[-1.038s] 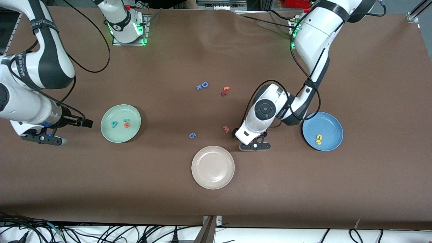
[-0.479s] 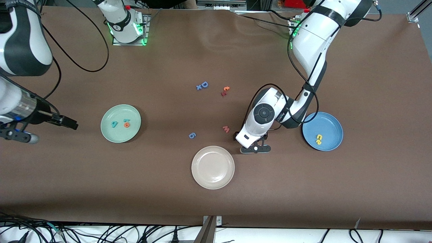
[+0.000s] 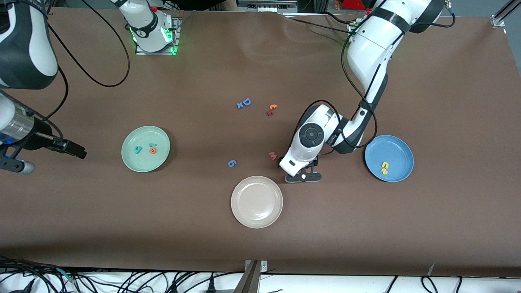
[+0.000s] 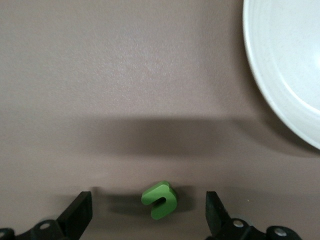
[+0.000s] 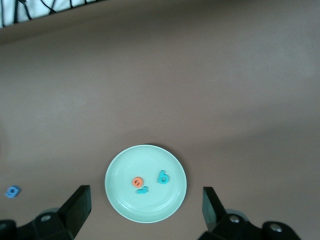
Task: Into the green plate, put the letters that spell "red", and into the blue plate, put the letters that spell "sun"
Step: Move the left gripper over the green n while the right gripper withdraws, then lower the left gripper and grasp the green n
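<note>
A: Why was the left gripper [image 3: 303, 177] down by the white plate [image 3: 257, 202]?

B: It sat low over the cloth [image 3: 260, 65] with its jaws spread wide, and the green n [image 4: 160, 200] lay flat between its fingertips [image 4: 81, 212], touching neither. I'd judge it was lined up to pinch that last "sun" letter.

A: And the other 2?

B: The yellow s and u [image 3: 384, 167] already lay in the blue plate [image 3: 389, 158], toward the left arm's end, touching each other.

A: The "red" set?

B: All 3 lay in the green plate [image 3: 145, 149]: the teal d [image 3: 138, 149], orange e [image 3: 152, 150] and thin teal r [image 5: 142, 190], the r touching the e. The right gripper [image 3: 77, 151] waited, jaws spread and empty, over bare cloth beside that plate.

A: Materials?

B: Letters looked like thick matte foam with rounded edges, probably soft under a squeeze. Plates were round, smooth and shallow-rimmed; the cloth was brown and finely grained.

A: Leftovers?

B: A pink m [image 3: 272, 155], a blue 6 [image 3: 231, 163], a blue D [image 3: 245, 102] and a red-orange pair [image 3: 271, 110] stayed on the cloth.
</note>
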Robot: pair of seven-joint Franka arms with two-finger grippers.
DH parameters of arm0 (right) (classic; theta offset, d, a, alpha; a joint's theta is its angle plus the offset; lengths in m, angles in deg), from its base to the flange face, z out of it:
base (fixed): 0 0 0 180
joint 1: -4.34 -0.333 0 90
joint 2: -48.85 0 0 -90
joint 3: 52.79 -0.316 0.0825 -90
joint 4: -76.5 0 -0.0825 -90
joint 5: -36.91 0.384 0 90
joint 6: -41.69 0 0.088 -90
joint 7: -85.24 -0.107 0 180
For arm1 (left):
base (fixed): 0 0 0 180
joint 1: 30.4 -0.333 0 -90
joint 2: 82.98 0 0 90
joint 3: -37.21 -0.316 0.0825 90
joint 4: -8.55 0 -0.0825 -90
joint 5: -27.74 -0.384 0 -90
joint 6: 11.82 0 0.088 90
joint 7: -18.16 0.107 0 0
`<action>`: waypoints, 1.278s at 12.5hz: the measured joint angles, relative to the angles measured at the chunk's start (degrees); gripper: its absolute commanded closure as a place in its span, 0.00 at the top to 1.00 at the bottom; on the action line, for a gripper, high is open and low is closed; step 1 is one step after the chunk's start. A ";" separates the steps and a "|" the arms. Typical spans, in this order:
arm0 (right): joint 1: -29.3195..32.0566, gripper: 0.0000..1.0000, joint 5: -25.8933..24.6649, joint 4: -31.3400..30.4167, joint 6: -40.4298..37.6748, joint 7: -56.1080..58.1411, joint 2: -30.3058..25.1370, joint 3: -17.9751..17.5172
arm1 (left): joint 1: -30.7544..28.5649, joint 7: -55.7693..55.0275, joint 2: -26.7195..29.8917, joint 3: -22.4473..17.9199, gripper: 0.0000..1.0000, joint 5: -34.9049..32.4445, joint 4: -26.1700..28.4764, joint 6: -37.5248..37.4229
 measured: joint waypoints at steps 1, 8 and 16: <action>-2.88 0.99 1.73 0.21 -0.12 1.89 -0.48 4.15 | 0.37 -0.08 -0.14 -0.46 0.92 0.00 -0.03 0.00; -5.04 1.00 2.33 -2.57 -0.18 3.98 -1.96 7.17 | 1.77 -0.25 -0.21 -0.99 0.56 -0.02 -0.18 0.00; -5.07 1.00 2.33 -2.73 -0.19 4.45 -2.17 8.25 | 2.24 -0.62 -0.18 -1.29 0.23 -0.71 -0.76 -0.01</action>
